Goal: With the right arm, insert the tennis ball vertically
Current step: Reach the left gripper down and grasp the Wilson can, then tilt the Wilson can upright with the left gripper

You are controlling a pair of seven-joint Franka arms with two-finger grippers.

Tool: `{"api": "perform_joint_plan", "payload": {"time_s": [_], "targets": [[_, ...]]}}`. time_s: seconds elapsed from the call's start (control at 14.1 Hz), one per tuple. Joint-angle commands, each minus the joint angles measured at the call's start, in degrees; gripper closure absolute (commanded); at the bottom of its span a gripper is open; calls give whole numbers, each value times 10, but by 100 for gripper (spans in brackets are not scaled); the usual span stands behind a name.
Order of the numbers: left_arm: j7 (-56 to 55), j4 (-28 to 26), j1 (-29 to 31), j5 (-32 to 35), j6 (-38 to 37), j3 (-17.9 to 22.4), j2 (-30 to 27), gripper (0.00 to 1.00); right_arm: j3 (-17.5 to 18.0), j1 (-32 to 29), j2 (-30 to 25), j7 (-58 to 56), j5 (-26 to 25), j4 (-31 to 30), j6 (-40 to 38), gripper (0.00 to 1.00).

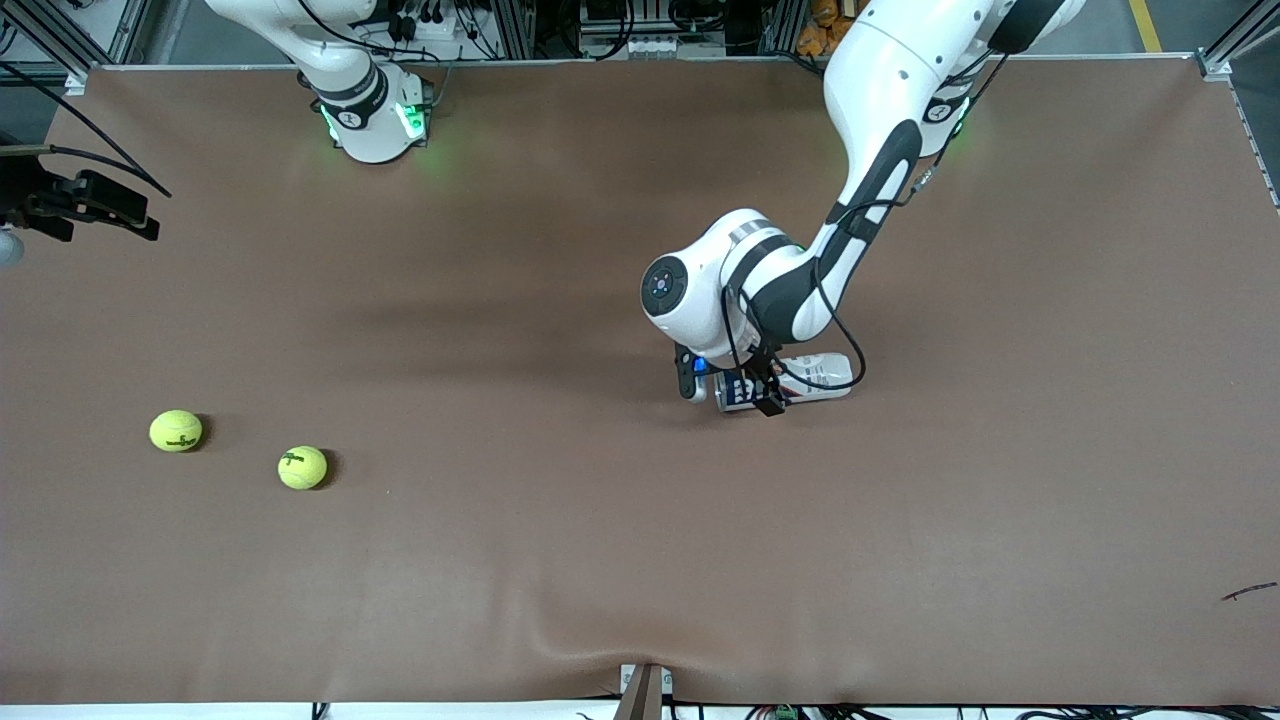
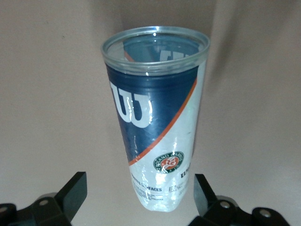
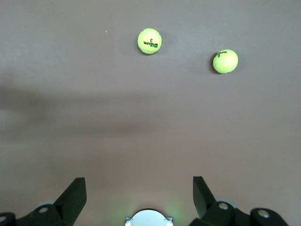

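Two yellow-green tennis balls lie on the brown table toward the right arm's end, one (image 1: 176, 431) nearer that end than the other (image 1: 302, 467). Both show in the right wrist view (image 3: 149, 41) (image 3: 225, 61). A clear ball can (image 1: 815, 375) with a blue and white label lies on its side near the table's middle, empty, its open mouth showing in the left wrist view (image 2: 150, 117). My left gripper (image 1: 730, 392) is low at the can's closed end, open, its fingers (image 2: 75, 188) apart from the can on either side. My right gripper (image 3: 138, 185) is open and empty, high over bare table.
The right arm's base (image 1: 372, 120) stands at the table's edge farthest from the front camera and shows in the right wrist view (image 3: 148, 219). My black right gripper with its cables (image 1: 90, 200) juts in at the right arm's end. A small dark scrap (image 1: 1248, 592) lies near the left arm's end.
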Motion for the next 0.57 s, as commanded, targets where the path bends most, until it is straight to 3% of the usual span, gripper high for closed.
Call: {"api": "perform_joint_plan", "payload": {"time_s": [0.0, 0.5], "targets": [[-15, 8, -6, 17, -15, 6, 11, 0, 5, -14, -5, -5, 8, -3, -5, 0], [-56, 8, -10, 44, -51, 6, 31, 0, 5, -18, -4, -5, 9, -3, -5, 0]]}}
